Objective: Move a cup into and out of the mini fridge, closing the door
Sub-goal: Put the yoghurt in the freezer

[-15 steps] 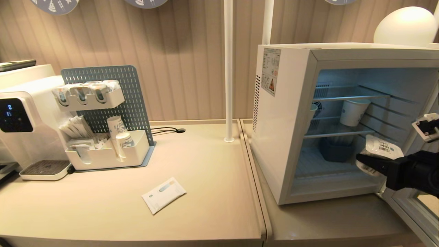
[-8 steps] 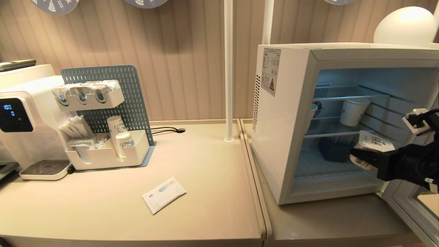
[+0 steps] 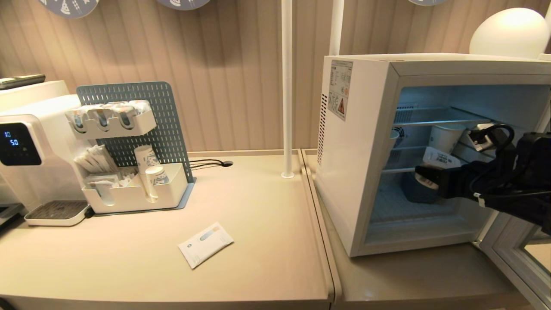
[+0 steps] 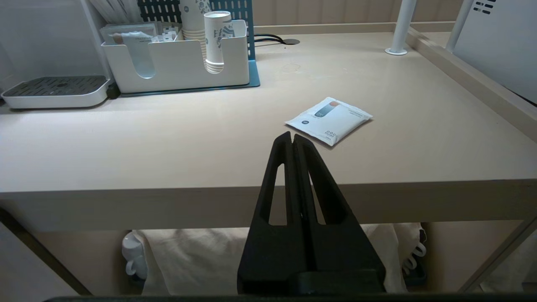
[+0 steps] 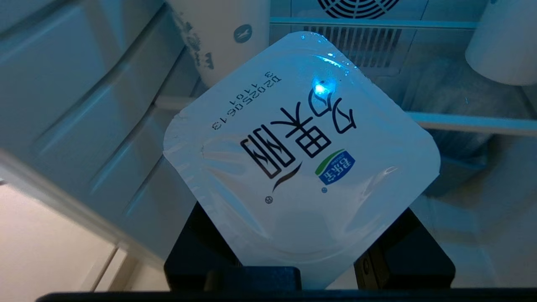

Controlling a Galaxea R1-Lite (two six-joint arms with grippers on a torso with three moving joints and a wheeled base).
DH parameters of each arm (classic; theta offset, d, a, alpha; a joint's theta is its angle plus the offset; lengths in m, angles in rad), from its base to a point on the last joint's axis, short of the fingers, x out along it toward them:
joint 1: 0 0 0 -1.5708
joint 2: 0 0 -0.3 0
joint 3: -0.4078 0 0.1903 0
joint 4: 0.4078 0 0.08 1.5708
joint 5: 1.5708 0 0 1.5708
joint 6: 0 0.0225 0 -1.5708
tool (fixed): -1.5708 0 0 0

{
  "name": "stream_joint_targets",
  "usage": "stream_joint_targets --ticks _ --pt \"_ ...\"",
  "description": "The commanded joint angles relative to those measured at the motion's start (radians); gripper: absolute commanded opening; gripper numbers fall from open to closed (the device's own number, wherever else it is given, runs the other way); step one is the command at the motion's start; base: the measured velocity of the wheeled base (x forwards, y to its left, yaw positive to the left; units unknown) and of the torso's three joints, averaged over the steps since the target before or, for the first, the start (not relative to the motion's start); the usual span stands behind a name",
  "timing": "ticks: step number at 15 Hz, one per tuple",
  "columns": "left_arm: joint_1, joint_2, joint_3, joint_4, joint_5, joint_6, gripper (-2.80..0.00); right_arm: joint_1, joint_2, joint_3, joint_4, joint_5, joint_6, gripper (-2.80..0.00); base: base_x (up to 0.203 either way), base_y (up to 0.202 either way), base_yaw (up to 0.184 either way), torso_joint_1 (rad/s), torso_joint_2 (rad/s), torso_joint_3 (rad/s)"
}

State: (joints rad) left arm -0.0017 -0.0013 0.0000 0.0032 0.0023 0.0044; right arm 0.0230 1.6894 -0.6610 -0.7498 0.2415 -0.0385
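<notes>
Carrying the yogurt cup inside the mini fridge, your right gripper is clamping the tub from both sides, jaws partly closed around it, at about the height of the lower wire shelf. In the right wrist view the foil lid is hiding the jaws and whatever lies beneath, so you are placing half blind. You are risking a snag on that shelf rail, and a knock against the paper cup standing just behind. The blue tub below is crowding the floor, too. The door is standing open beside your forearm. Your left gripper is parked in front of the counter edge, jaws pressed together and empty.
</notes>
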Motion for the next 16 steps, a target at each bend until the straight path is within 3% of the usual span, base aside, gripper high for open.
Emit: stream_joint_targets --ticks 1,16 --pt "0.000 0.001 0.000 0.000 0.001 -0.001 -2.80 0.001 0.064 -0.038 -0.003 0.002 0.000 -2.80 0.000 0.000 0.000 0.000 0.00 0.000" --pt "0.000 0.001 0.000 -0.002 0.002 -0.006 -2.80 -0.042 0.271 -0.304 0.103 -0.021 0.008 -2.80 0.000 0.000 0.000 0.000 0.00 0.000"
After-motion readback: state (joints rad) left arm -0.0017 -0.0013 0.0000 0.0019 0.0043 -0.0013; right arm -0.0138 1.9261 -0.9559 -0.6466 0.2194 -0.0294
